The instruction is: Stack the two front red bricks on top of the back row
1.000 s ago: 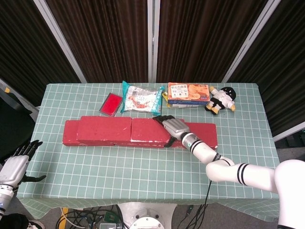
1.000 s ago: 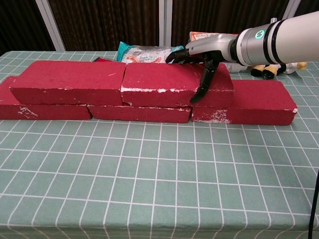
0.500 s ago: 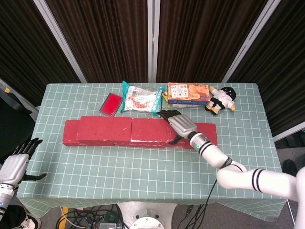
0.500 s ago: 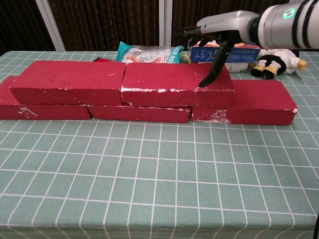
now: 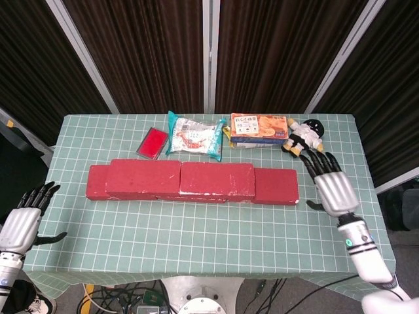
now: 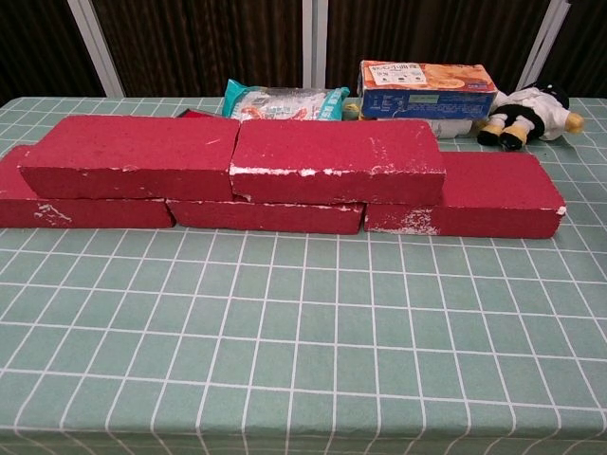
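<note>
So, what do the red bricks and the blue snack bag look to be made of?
The red bricks look like painted foam or soft masonry, matte: white chips show along their edges, so the core stays uncertain. The blue snack bag appears to be thin plastic film, glossy, with crinkles and a crimped end seal.

Two cameras on one table: one high, one low.
The head view looks steeply down from above the near edge, taking in the whole checked table (image 5: 196, 229) back to the dark curtains. The chest view sits low and close at the near edge, angled down toward the back. Both share the red bricks (image 5: 190, 180) (image 6: 285, 171) and the snack box (image 5: 258, 129) (image 6: 427, 85).
</note>
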Available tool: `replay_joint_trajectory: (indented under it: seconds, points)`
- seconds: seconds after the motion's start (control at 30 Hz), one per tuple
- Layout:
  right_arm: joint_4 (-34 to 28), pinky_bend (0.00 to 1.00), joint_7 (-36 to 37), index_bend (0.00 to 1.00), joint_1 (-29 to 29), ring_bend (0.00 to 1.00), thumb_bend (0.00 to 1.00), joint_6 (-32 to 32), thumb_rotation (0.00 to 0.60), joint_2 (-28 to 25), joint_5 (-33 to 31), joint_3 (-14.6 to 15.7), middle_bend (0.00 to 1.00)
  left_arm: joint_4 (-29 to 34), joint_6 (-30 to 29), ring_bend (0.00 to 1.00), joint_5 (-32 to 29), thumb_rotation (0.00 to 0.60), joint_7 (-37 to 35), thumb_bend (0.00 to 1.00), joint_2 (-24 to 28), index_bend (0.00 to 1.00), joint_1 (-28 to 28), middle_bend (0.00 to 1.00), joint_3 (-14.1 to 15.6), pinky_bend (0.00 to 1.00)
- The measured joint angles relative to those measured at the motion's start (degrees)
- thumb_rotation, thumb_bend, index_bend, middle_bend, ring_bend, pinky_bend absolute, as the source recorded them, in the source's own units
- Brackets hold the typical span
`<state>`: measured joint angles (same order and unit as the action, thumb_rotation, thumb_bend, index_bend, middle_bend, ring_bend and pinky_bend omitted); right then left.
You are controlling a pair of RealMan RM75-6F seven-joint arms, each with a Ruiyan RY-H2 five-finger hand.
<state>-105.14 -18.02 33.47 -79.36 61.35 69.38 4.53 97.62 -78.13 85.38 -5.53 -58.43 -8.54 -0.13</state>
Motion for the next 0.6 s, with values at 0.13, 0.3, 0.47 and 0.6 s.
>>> replay_joint_trajectory:
  seconds: [0.13,0.3,0.47,0.6]
  points:
    - [4.2,0.0,2.4,0.0,-8.7,0.0,0.0,-7.0,0.6,0.8,5.1,3.2,0.0,-0.5,-1.1,0.0,0.4,0.6,1.6,0.0,-0.3,0.0,0.7,0.0,0.1,0.0]
    - [10.4,0.0,8.1,0.0,-16.7,0.0,0.0,-13.7,0.6,3.3,10.4,5.1,0.0,-3.0,-4.6,0.0,0.9,0.6,5.6,0.0,-2.2,0.0,1.7,0.0,-0.3,0.0]
    - [14.4,0.0,13.0,0.0,-21.0,0.0,0.0,-15.2,0.6,5.1,13.1,5.5,0.0,-6.3,-7.3,0.0,1.2,0.6,10.8,0.0,-4.6,0.0,2.6,0.0,-0.9,0.0]
    - [16.0,0.0,15.3,0.0,-22.3,0.0,0.0,-14.3,0.6,5.8,14.0,4.7,0.0,-7.1,-8.0,0.0,0.5,0.6,15.2,0.0,-6.4,0.0,2.8,0.0,-1.6,0.0]
